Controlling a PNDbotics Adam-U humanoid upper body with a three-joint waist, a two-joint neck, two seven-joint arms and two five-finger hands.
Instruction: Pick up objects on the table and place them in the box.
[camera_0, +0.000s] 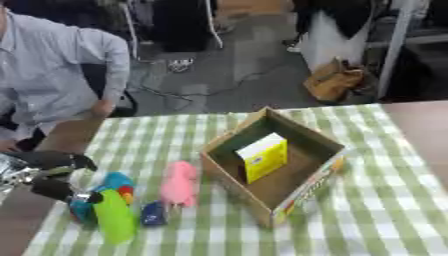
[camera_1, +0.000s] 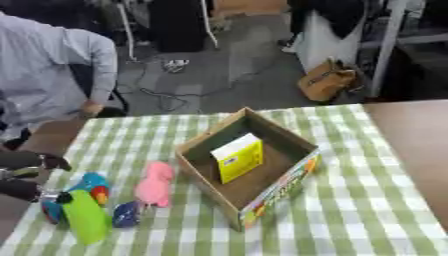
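Green bottle (camera_0: 115, 220): nearest item, well to the left of the cardboard box (camera_0: 308, 184), lying on the green-and-white checked tablecloth (camera_0: 385, 210). Its far end (camera_0: 89, 197) points toward the left hand.

Small blue object (camera_0: 153, 214): left of the box, between the green bottle and the pink toy, touching or nearly touching the toy's near end. Its kind cannot be made out.

Teal toy (camera_0: 114, 183): left of the box, just behind the green bottle; teal body with a red and yellow patch on the side facing the box.

Pink toy (camera_0: 179, 184): just beside the box's left wall, standing apart from it by a narrow strip of cloth.

Left hand (camera_0: 54, 175): far left of the box, at the edge of the view. Dark fingers are curled, one part above and one below. The lower part sits right by the bottle, not gripping it.

Right hand: shows in neither view.

Cardboard box: open-topped, set cornerwise on the cloth, printed colour on its near right wall.

Yellow carton (camera_0: 265, 157): inside the box, upright, leaning toward the far left wall, white top face.

Person in a grey shirt (camera_0: 52, 75): beyond the box to the far left, at the table's far edge, touching none of the items.
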